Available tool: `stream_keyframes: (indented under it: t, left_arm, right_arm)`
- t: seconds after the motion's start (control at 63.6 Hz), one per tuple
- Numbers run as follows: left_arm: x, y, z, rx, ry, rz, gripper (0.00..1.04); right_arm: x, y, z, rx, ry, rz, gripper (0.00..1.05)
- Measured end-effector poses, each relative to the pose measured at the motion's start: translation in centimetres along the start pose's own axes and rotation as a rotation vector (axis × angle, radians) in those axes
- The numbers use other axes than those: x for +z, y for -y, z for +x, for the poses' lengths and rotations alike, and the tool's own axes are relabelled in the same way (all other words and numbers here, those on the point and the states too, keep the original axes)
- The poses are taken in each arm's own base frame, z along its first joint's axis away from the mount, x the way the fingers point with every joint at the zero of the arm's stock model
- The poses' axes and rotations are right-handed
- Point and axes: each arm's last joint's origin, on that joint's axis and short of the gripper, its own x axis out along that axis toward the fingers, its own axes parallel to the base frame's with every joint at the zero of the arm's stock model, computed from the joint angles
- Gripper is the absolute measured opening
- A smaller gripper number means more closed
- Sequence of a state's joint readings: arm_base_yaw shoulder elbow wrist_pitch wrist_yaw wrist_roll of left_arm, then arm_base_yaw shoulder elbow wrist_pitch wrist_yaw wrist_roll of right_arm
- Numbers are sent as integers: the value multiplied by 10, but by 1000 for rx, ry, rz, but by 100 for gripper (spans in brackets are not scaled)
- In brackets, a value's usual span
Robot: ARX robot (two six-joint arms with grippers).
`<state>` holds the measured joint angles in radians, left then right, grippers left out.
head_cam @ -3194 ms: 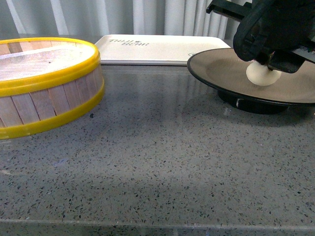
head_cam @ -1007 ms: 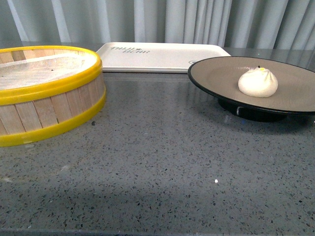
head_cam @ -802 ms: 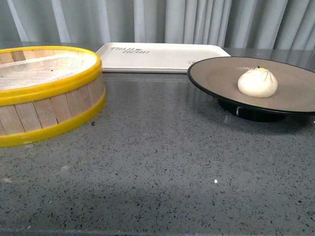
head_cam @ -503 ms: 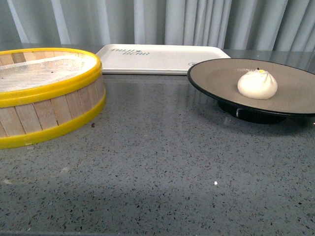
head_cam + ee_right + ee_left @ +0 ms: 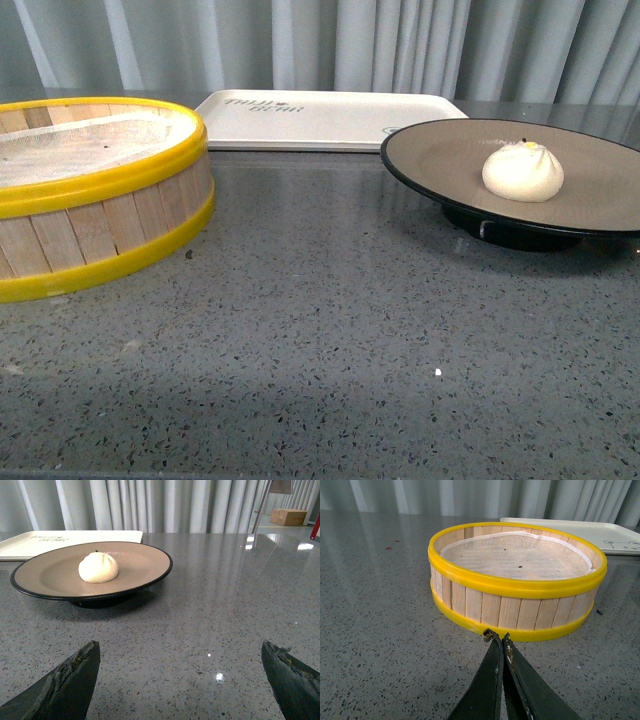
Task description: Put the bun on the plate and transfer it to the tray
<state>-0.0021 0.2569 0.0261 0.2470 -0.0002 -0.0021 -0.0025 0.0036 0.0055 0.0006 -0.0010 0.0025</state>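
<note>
Nearest first: got the left gripper (image 5: 497, 636) clenched tight, fingers pressed flat together with nothing between them, low over the grey speckled counter (image 5: 380, 630). Right at its tips, the steamer (image 5: 517, 580), near left of the scene: wood slats, yellow bands top and bottom, white mesh liner inside. Can't tell whether the tips touch its wall.

Over on the right, about as near: right gripper (image 5: 180, 645) released, fingers spread wide, gripping nothing, with bare counter between it and the plate (image 5: 145, 562).

Moving further out: plate on the right, mid-distance, standing on its black foot straight on the counter, well apart from the steamer. Tan inside, black rim. Bun (image 5: 98, 567) pretty much in the middle of it, upright, pleats up, tiny yellow dot on top. So bun on plate, plate not on the tray (image 5: 330, 125) yet.

Further back still: tray, flat on the counter, off-white, dark lettering toward its left end. Sits behind the gap between steamer and plate. Right end tucked just behind the plate's far-left rim; can't tell whether touching.

Farthest back: grey curtain (image 5: 350, 40) across the whole width, plus a cardboard box (image 5: 289, 516) way off to the far right, beyond the counter.
</note>
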Motion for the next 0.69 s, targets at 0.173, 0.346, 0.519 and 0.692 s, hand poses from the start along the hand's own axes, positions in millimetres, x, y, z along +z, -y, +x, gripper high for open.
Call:
stream_keyframes:
  t: [0.173,0.346,0.519,0.692]
  left_arm:
    - [1,0,-3,0,14,0,4]
    - [1,0,-6,0,13,0,4]
    - [-2,0,-17,0,11,0,4]
    - [-2,0,-17,0,6,0,4]
  right_arm:
    - [0,0,0,0,0,0,96]
    - [0,0,0,0,0,0,96]
    - [0,0,0,0,0,0,96]
    - [0,0,0,0,0,0,96]
